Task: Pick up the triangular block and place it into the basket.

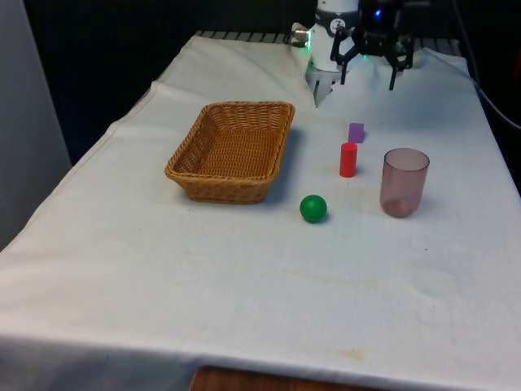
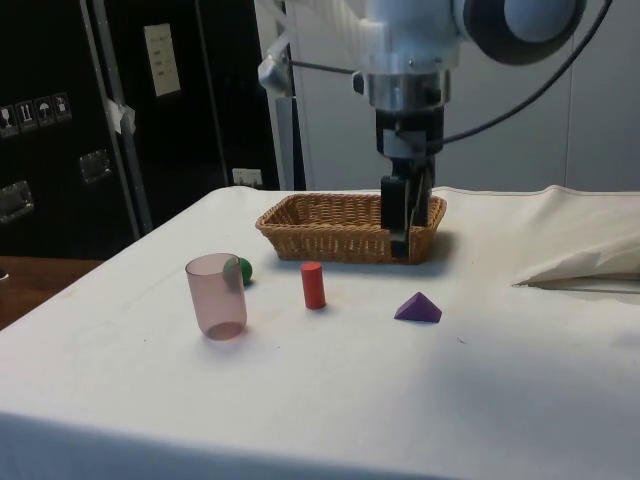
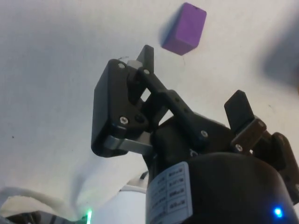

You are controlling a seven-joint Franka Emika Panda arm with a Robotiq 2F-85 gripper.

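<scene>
The purple triangular block (image 1: 356,132) lies on the white cloth, just beyond the red cylinder; it appears as a small purple wedge (image 2: 418,308) in the side view. My gripper (image 1: 370,73) hangs open above the table, farther back than the block, with nothing between its fingers. In the side view the gripper (image 2: 405,240) hovers in front of the basket, well above the block. Seen from the wrist, the block (image 3: 184,29) lies beyond the spread fingertips (image 3: 147,56). The wicker basket (image 1: 232,151) stands on the front view's left of the block and holds nothing.
A red cylinder (image 1: 348,159), a green ball (image 1: 313,208) and a translucent pink cup (image 1: 404,182) stand near the block, towards the front edge. The cloth bunches into a fold (image 2: 580,262) to the right of the gripper in the side view.
</scene>
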